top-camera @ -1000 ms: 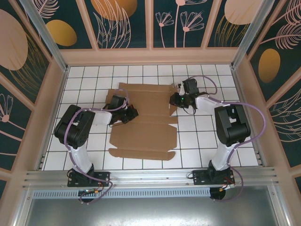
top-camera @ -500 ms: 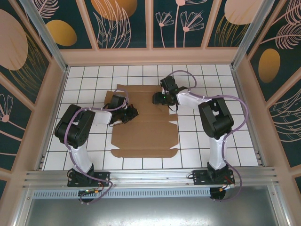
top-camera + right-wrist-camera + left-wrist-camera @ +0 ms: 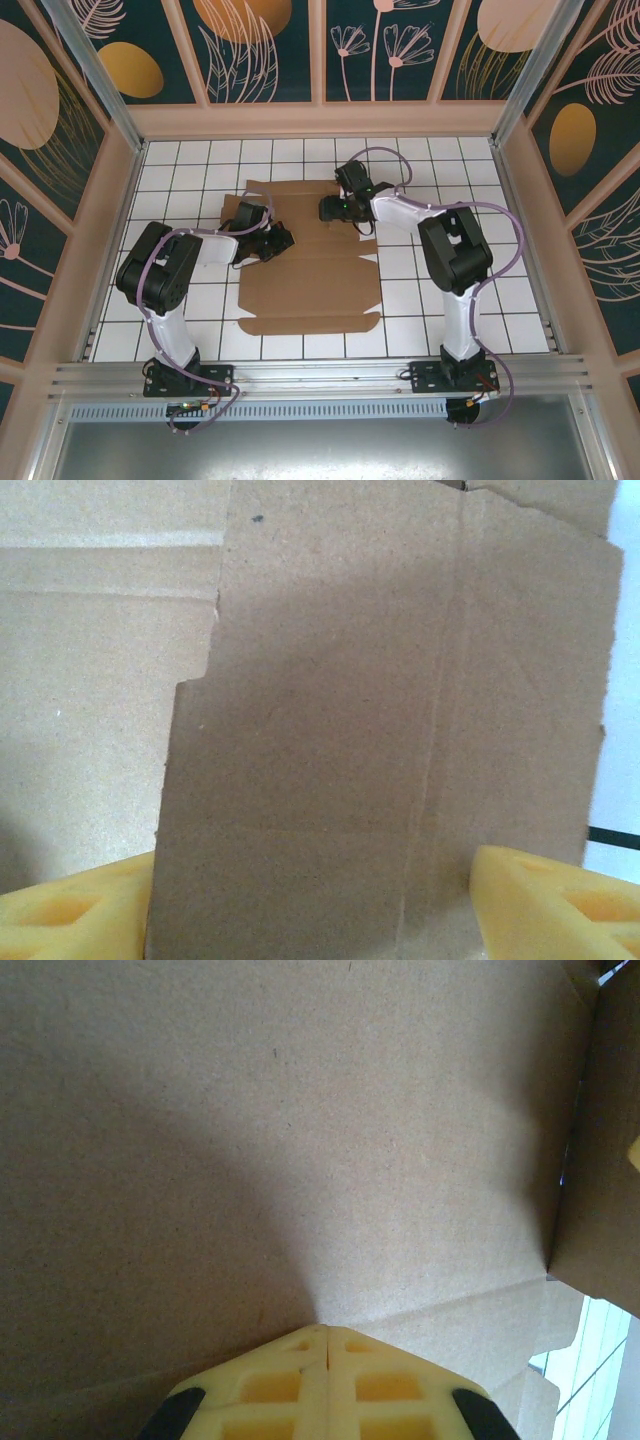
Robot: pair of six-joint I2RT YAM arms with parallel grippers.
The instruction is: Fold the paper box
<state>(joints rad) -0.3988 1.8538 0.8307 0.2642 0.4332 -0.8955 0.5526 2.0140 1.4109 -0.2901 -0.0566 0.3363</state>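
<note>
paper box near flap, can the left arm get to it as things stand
Probably yes: the left tool rests on the paper box, and only bare cardboard lies between it and the near flap.

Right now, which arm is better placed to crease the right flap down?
Right: its jaws stand open over the folded-in flap of the paper box. The left jaws are shut, tips on the sheet's left side, likely pinning it.

The box (image 3: 310,285), a brown cardboard sheet, lay spread on the white-tiled table (image 3: 420,300) with dark grid lines, near its middle.
</note>
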